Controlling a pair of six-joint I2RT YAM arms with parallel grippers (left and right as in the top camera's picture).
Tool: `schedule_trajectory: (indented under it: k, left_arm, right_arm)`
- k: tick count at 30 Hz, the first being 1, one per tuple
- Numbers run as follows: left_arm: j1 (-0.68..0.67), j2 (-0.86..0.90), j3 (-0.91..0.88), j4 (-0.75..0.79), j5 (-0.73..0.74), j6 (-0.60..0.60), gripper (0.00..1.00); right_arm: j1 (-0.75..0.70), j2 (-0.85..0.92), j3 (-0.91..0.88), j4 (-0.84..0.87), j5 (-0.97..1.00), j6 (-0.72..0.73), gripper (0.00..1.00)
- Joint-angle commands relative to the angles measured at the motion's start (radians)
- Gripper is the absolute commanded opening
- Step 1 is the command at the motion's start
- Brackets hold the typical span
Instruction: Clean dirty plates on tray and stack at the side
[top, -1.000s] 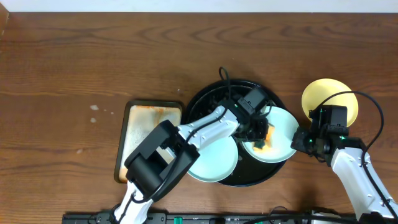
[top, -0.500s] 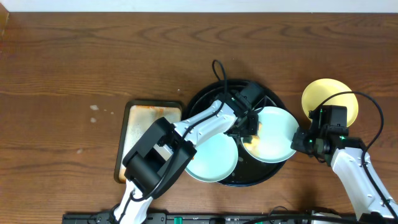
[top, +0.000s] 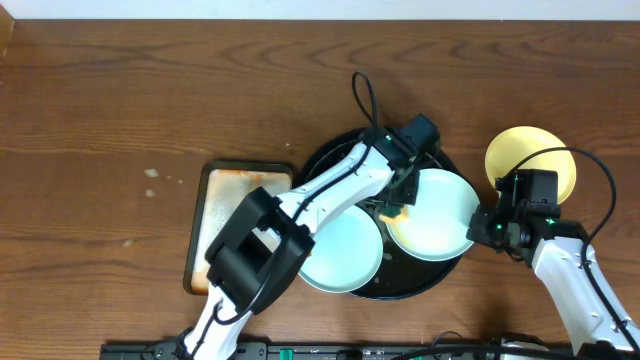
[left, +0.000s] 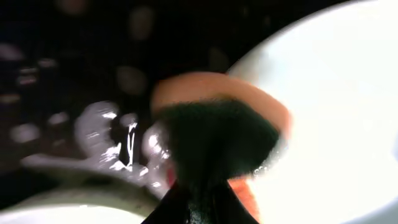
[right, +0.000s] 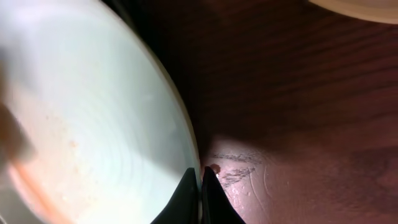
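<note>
Now left hand (top: 399, 203), clamped on sponge (left: 217, 140), swept to far-left rim of mint plate (top: 440, 215); centre cleaner. Right hand (top: 480, 226) pinches rim.

— What carries it all?
— A dark brown wood-grain table (top: 120, 90). At 4 o'clock from its middle sits a large round black tray with a raised rim (top: 405, 283).
— And around that?
— A rectangular rust-stained cream tray (top: 230, 195) at 8 o'clock, just beside the black one. A small round pale yellow plate (top: 530, 148) at 3 o'clock, near it but apart. A few white specks (top: 151, 174) at 9 o'clock.
</note>
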Motion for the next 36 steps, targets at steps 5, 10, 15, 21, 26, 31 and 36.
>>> schedule_trajectory:
  k: [5,10,15,21,26,31,36]
  left_arm:
    - [0.061,-0.185,0.022,-0.1,-0.124,0.017,0.13]
    - [0.15,-0.287,0.021,-0.206,-0.124,0.063,0.13]
    - [0.272,-0.375,0.021,-0.352,-0.226,0.096,0.13]
    - [0.418,-0.431,-0.019,-0.477,-0.254,0.129,0.13]
    - [0.488,-0.44,-0.093,-0.488,-0.253,0.151,0.13]
    - [0.516,-0.441,-0.167,-0.484,-0.253,0.151,0.09]
    - [0.539,-0.471,-0.215,-0.473,-0.253,0.152,0.09]
  right_arm:
    - [-0.003,-0.064,0.037,-0.023,0.049,-0.028,0.01]
    - [0.026,-0.13,0.074,-0.043,0.056,-0.046,0.01]
    - [0.096,-0.203,0.128,-0.063,0.1,-0.057,0.01]
    - [0.256,-0.269,0.205,-0.091,0.346,-0.066,0.01]
    - [0.431,-0.286,0.263,-0.108,0.691,-0.144,0.01]
    - [0.617,-0.285,0.291,-0.101,0.984,-0.248,0.01]
    - [0.801,-0.285,0.291,-0.089,1.141,-0.345,0.01]
